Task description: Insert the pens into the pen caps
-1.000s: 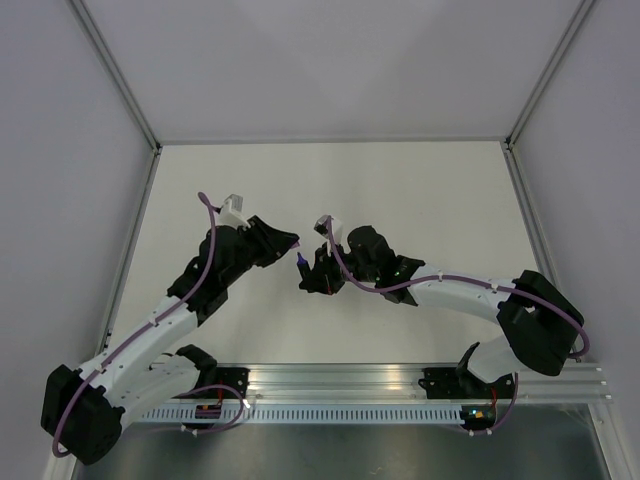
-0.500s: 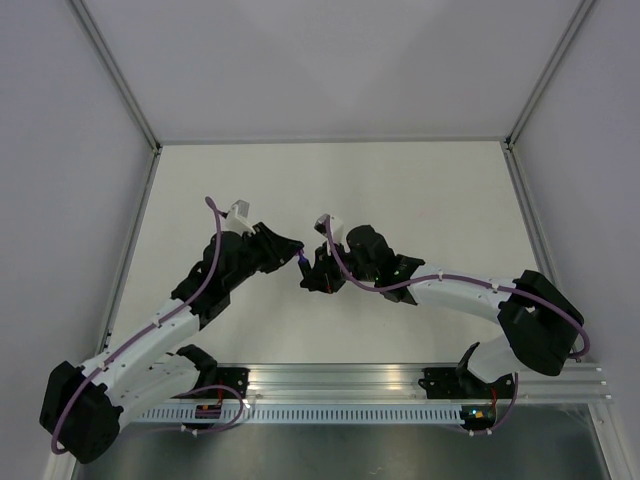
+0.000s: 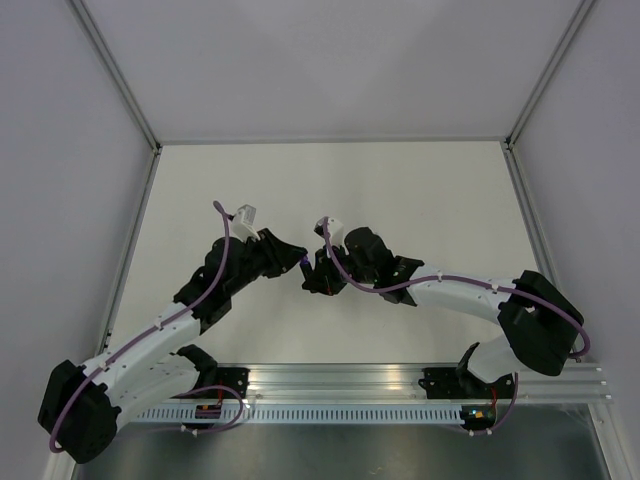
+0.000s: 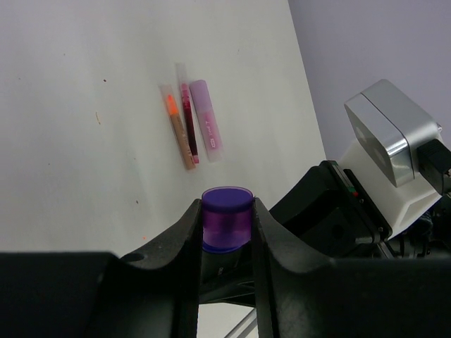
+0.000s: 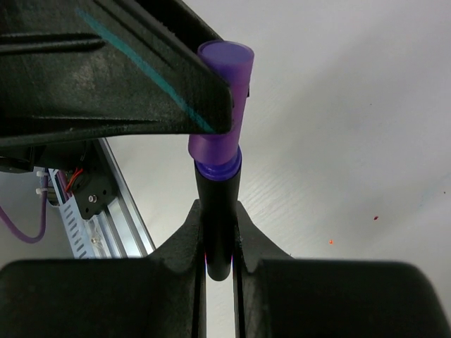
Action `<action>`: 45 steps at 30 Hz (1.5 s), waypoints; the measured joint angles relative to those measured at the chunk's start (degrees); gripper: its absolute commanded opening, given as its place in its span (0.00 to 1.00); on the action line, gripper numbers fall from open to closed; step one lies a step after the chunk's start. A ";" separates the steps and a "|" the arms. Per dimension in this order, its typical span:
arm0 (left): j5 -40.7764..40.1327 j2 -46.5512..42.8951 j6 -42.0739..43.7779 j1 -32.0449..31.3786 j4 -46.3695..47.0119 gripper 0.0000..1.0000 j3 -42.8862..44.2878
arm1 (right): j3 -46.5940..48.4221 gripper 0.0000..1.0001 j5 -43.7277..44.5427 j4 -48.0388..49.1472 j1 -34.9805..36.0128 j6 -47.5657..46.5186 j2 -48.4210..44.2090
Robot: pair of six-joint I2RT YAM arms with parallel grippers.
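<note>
**Left gripper (image 3: 298, 262) swinging in, purple cap (image 4: 227, 218) meeting dark pen (image 5: 217, 193)**

Over 1 second the left arm (image 3: 160, 330) is edging rightward toward the right gripper (image 5: 218, 211). Left gripper is pinching the cap's sides; right gripper is clamping the pen barrel just below it. Both are hanging above the table (image 3: 420, 200) between the 2 arms, cap sitting over the pen tip. Judging: light, stiff, slick plastic, prone to pivoting; holding close to the joint is looking wisest.

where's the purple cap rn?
The purple cap sits at the centre of the top view, pinched in the left gripper, one end meeting the tip of the dark pen held by the right gripper.
</note>
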 measured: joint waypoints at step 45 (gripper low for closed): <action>14.84 -8.87 11.69 -2.25 -2.19 0.88 6.14 | -1.66 0.00 -14.21 6.56 -0.09 0.94 -10.64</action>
